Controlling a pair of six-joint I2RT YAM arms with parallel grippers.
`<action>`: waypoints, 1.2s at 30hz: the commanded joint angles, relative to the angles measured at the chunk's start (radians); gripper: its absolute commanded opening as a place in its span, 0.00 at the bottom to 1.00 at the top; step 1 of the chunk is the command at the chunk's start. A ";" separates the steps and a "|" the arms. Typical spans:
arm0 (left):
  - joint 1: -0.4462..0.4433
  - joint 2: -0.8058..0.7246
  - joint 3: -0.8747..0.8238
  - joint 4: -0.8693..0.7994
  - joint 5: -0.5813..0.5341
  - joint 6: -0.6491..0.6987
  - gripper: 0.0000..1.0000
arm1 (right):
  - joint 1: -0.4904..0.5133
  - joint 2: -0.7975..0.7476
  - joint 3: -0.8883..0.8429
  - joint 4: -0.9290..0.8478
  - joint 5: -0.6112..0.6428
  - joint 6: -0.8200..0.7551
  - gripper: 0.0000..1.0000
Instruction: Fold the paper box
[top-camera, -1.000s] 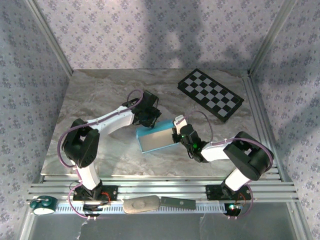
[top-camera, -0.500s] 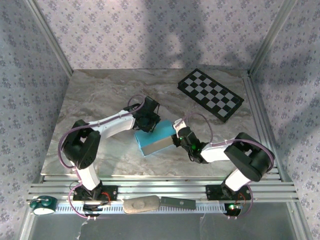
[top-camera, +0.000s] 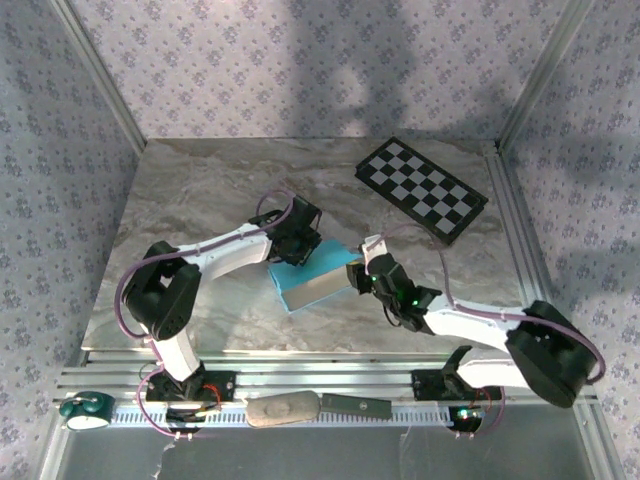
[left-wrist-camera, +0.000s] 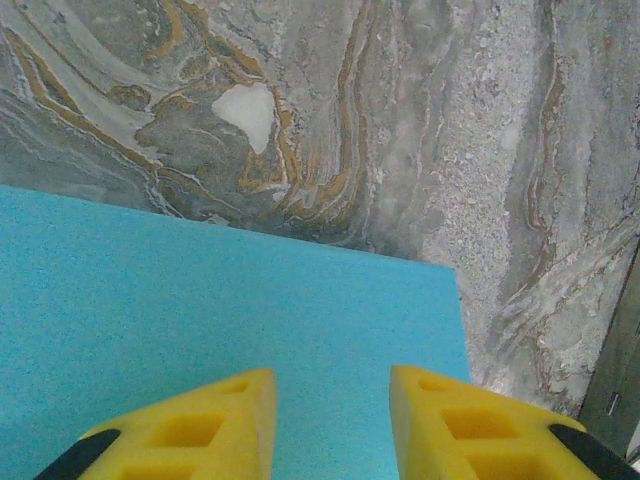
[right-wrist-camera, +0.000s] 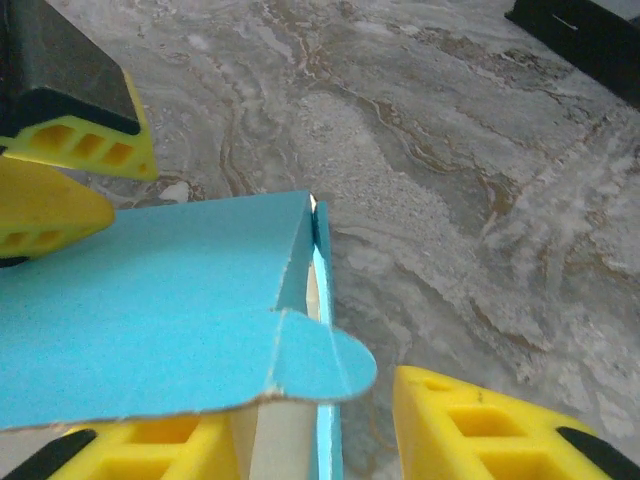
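**Q:** What is noted as moved since the earlier view?

**A:** The right arm has been swung outward, with its elbow carried well to the right. The right gripper has been brought from closed to parted. The left gripper has been set a little further over the paper box, which is found barely displaced.

**Q:** Where is the box recorded?

**A:** It lies flat on the table, near the middle and between the two grippers.

**Q:** And the jaws?

**A:** The left jaws are held apart above the turquoise top panel at its far-left edge, with nothing clasped between them. The right jaws stand open astride the box's right end. A gap is seen between the card edge and the outer finger, so no grip is recorded.

**Q:** How far is the work judged to have advanced?

**A:** The body has been formed into a flat turquoise rectangle. At the right end the rounded end flap is left untucked, with white card exposed behind it. That closure is judged outstanding. The opposite end cannot be assessed.
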 joint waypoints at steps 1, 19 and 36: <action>-0.015 -0.026 -0.010 -0.006 -0.043 0.027 0.34 | 0.024 -0.073 0.025 -0.235 -0.013 0.147 0.39; -0.037 -0.023 -0.019 -0.015 -0.087 0.042 0.34 | 0.172 -0.160 0.370 -0.590 -0.036 0.843 0.38; -0.037 -0.014 -0.033 0.009 -0.078 0.050 0.33 | -0.044 0.294 0.271 -0.241 -0.343 0.914 0.03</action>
